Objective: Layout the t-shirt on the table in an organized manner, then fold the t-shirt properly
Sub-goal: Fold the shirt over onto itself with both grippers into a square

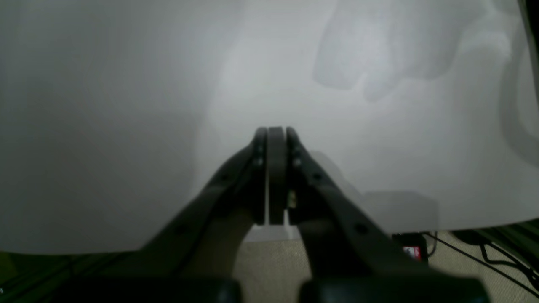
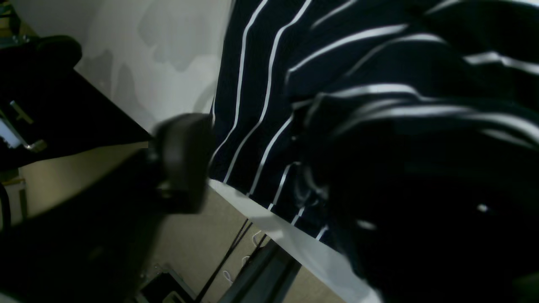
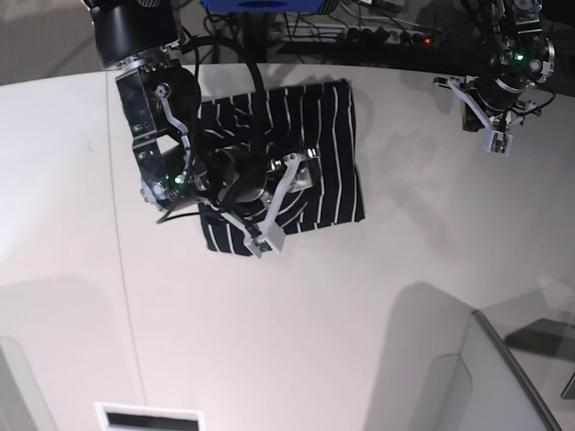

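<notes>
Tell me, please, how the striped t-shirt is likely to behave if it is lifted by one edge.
The t-shirt would probably droop and unfold: its fabric already bunches into soft ridges in the right wrist view. It looks light, lying thin on the table. Pushed, it would likely wrinkle rather than slide as one piece.

You'll see a power strip (image 3: 395, 36) with a red light on the floor beyond the far edge, black cables (image 1: 484, 256) below, and a blue object (image 3: 265, 5) at top.

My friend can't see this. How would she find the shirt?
Look at the big white table. Toward its far side, under the arm on the base view's left, lies the t-shirt, folded into a rough rectangle. It is dark navy with thin white stripes, the only cloth there.
</notes>
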Controlling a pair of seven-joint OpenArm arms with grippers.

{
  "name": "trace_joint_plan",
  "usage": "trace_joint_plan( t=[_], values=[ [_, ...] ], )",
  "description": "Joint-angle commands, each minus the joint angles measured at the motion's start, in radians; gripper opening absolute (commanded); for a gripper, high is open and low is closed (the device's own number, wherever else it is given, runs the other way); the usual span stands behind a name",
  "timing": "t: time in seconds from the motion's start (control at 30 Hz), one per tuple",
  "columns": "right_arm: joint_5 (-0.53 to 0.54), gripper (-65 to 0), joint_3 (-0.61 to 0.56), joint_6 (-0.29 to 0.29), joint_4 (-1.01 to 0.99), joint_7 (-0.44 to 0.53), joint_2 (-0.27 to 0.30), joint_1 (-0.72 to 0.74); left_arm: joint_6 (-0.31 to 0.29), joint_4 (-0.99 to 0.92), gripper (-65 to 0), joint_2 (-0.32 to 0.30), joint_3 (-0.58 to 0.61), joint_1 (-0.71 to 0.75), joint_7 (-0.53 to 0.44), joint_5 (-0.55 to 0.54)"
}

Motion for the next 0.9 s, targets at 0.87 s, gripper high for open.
trace_joint_plan(
  t=[0.87],
  values=[
    [0.02,-10.8,-0.113,-0.014,0.017,0.005,-0.017,0.031,0.004,-0.207,-65.0,0.076,0.45,-0.238,-0.018,-0.015]
  ],
)
